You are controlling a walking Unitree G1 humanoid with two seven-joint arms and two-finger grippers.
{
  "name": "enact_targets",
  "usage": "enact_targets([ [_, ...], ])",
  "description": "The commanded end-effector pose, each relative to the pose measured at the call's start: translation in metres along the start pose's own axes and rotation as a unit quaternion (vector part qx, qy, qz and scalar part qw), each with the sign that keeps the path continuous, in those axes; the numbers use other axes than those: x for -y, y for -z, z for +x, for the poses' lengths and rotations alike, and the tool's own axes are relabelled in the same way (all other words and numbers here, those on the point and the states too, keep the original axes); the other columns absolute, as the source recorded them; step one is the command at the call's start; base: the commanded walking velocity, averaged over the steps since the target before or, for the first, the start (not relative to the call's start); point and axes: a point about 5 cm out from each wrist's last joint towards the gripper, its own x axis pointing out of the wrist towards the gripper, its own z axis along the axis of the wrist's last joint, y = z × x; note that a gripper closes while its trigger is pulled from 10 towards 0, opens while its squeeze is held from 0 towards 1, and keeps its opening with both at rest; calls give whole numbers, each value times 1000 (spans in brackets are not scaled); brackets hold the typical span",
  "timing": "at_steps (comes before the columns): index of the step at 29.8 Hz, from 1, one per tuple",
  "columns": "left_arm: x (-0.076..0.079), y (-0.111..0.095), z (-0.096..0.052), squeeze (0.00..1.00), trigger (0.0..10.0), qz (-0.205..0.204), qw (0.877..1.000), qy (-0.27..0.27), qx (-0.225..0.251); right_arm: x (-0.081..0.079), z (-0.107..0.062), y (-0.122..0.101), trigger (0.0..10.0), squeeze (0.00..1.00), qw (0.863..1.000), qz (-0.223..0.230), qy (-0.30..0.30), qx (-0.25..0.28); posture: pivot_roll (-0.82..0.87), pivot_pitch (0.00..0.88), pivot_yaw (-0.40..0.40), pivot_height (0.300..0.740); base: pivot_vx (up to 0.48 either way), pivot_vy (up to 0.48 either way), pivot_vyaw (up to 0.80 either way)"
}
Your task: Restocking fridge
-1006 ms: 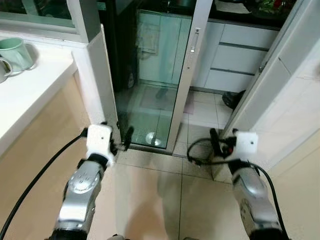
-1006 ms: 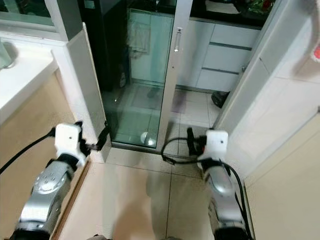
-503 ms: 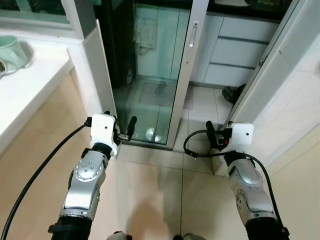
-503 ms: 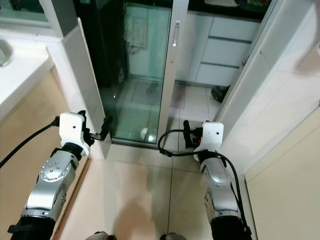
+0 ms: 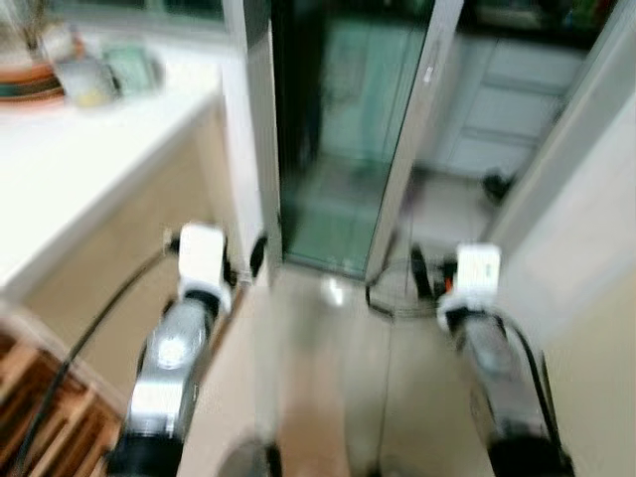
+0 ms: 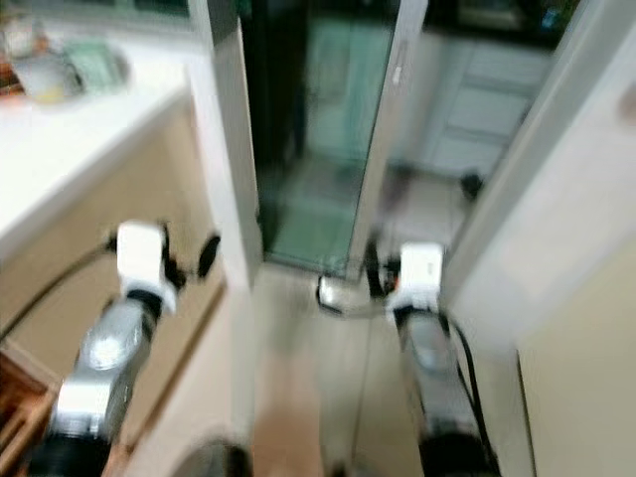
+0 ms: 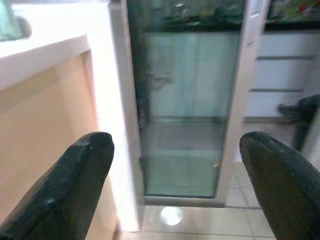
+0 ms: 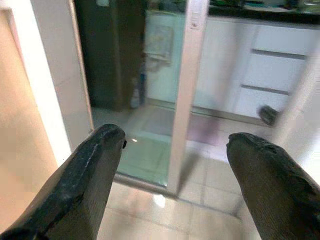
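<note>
Head views blurred, robot in transit. Left gripper and right gripper: jaws spread wide, holding nothing. No fridge or stock identifiable. Glass sliding door lies straight ahead between both arms, neither clearly nearer; white surface on left.

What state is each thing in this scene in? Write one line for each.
Left pincer: open, holding nothing.
Right pincer: open, holding nothing.
Glass sliding door: slid partly aside, with a gap on its right side.
Counter: carrying cups and dishes at its far end, blurred.
Drawers: shut.
</note>
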Motion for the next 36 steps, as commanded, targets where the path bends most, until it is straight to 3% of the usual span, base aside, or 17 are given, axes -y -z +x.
enact_targets([
  [1,1,0,1,0,10000,6,1000,4,0,1,-1,1,10000,0,1000,-1,4,-1,-93,0,-13,740,-368,0,0],
  [18,-1,4,1,0,10000,11,1000,6,-7,2,-7,8,10000,0,1000,-5,8,-11,-102,0,2,740,-296,0,0],
  [21,-3,6,4,0,10000,9,1000,-7,-11,7,-7,10,10000,0,1000,1,30,-8,-107,0,13,740,-300,0,0],
  [25,-13,10,7,0,10000,-56,996,-60,-30,9,-6,-5,10000,0,998,16,52,35,-105,0,20,740,0,0,0],
  [31,-17,12,3,0,10000,-60,995,-71,-26,7,-4,-6,10000,0,998,16,44,34,-90,0,0,740,0,0,0],
  [36,-20,12,3,0,10000,-65,994,-83,-24,8,-2,-3,10000,0,999,7,35,25,-73,0,-18,740,0,480,0],
])
